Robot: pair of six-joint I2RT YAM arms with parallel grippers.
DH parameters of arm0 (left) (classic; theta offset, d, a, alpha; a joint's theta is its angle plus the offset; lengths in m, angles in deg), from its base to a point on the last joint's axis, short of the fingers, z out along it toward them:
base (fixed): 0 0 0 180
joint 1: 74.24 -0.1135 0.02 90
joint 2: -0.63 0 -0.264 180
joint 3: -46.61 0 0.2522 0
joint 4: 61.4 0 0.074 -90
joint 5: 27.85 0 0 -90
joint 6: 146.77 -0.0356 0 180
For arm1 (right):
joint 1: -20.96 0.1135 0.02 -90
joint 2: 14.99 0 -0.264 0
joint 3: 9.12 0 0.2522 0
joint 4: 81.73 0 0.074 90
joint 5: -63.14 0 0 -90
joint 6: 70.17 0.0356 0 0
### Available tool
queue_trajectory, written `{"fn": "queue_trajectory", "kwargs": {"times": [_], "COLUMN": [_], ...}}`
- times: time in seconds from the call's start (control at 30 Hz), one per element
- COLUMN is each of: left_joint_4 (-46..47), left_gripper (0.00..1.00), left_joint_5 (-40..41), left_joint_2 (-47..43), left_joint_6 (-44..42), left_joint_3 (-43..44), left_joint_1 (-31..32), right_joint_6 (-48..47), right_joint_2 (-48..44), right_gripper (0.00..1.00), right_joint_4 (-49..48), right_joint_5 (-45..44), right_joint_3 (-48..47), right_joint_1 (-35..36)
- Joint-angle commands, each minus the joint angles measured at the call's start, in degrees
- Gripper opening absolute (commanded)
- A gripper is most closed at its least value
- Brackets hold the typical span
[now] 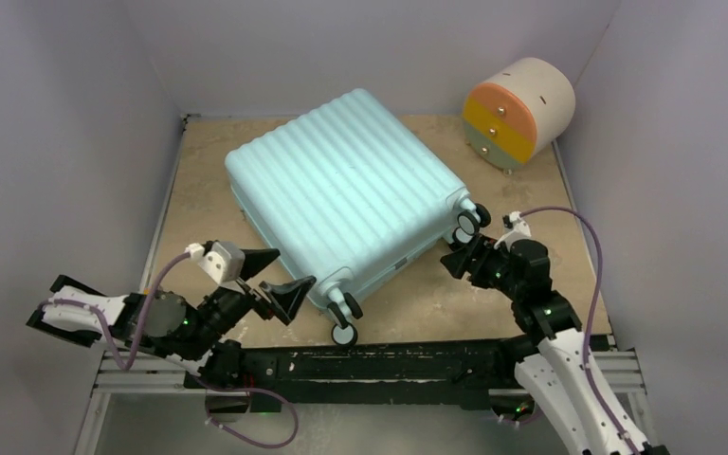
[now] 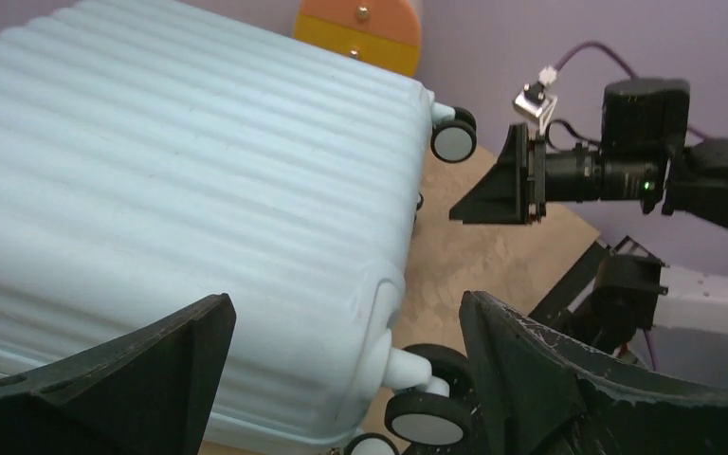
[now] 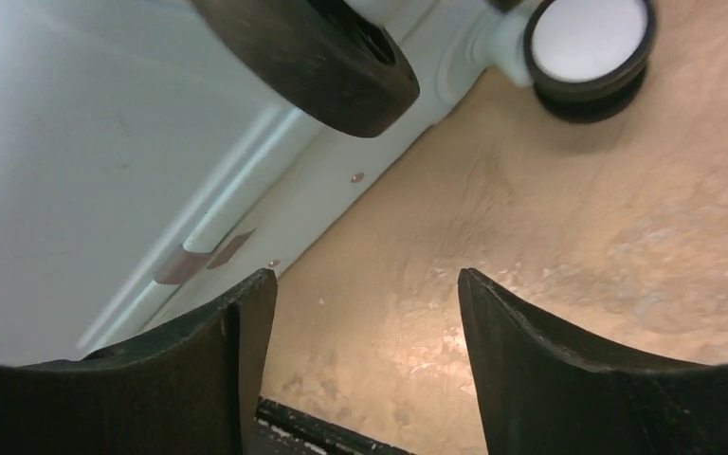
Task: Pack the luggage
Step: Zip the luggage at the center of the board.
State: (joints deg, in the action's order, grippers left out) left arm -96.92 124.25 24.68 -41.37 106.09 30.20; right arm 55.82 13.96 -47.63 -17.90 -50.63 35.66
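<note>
The luggage (image 1: 346, 185) is a pale teal ribbed suitcase lying shut and flat on the tan table (image 1: 550, 275). My left gripper (image 1: 282, 273) hovers open just off its near left corner, beside the near wheels (image 1: 344, 322). In the left wrist view the corner of the luggage (image 2: 180, 161) and its wheels (image 2: 427, 417) show between the spread fingers of the gripper (image 2: 341, 308), not gripped. My right gripper (image 1: 457, 258) stands open by the right-hand wheels (image 1: 471, 220). The right wrist view has bare table under the gripper (image 3: 365, 280), with the luggage's side (image 3: 76, 171) to the left and a wheel (image 3: 588, 43) above.
A round cream drawer unit (image 1: 517, 109) with orange, yellow and green fronts lies at the back right. Grey walls close in the left, back and right. A black rail (image 1: 408, 360) runs along the near edge between the arm bases.
</note>
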Motion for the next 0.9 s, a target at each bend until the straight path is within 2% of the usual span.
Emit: {"fn": "queue_trajectory", "kwargs": {"times": [0.0, 0.17, 0.3, 0.37, 0.47, 0.5, 0.57, 0.73, 0.87], "left_joint_4": [12.43, 11.05, 14.96, 9.94, 2.11, 2.86, 6.07, 12.32, 10.92], "left_gripper": [0.94, 0.96, 0.96, 0.97, 0.95, 0.94, 0.94, 0.96, 0.97], "left_joint_5": [5.54, 6.2, 1.52, -4.87, -23.92, -31.45, -37.11, -33.5, -28.68], "left_joint_2": [1.2, 8.49, 10.66, 15.85, 24.9, 26.12, 25.93, 18.16, 11.62], "left_joint_6": [-12.81, -14.54, -18.74, -14.95, -6.12, -4.79, -2.95, -2.32, -0.18], "left_joint_3": [1.56, 5.63, 5.9, 8.55, 13.95, 13.92, 12.89, 10.02, 7.88], "left_joint_1": [0.34, -0.39, -5.8, -13.48, -33.12, -38.14, -43.65, -44.93, -44.87], "right_joint_6": [5.79, 7.58, 7.91, 7.62, 7.22, 7.59, 8.64, 13.97, 19.47], "right_joint_2": [5.21, 12.28, 14.01, 13.96, 13.22, 12.77, 11.91, 12.23, 15.63], "right_gripper": [0.71, 0.72, 0.73, 0.74, 0.75, 0.75, 0.76, 0.77, 0.77], "right_joint_4": [-16.32, -24.19, -25.78, -25.59, -25.05, -25.23, -26.32, -32.61, -39.36], "right_joint_5": [9.39, 10.74, 10.61, 10.5, 9.99, 9.98, 10.37, 12.27, 13.26], "right_joint_3": [2.69, 2.38, 2.0, 2.2, 2.96, 3.49, 4.75, 9.02, 11.17], "right_joint_1": [0.1, 0.09, 0.2, 0.29, 0.24, 0.24, 0.31, 0.33, 0.54]}}
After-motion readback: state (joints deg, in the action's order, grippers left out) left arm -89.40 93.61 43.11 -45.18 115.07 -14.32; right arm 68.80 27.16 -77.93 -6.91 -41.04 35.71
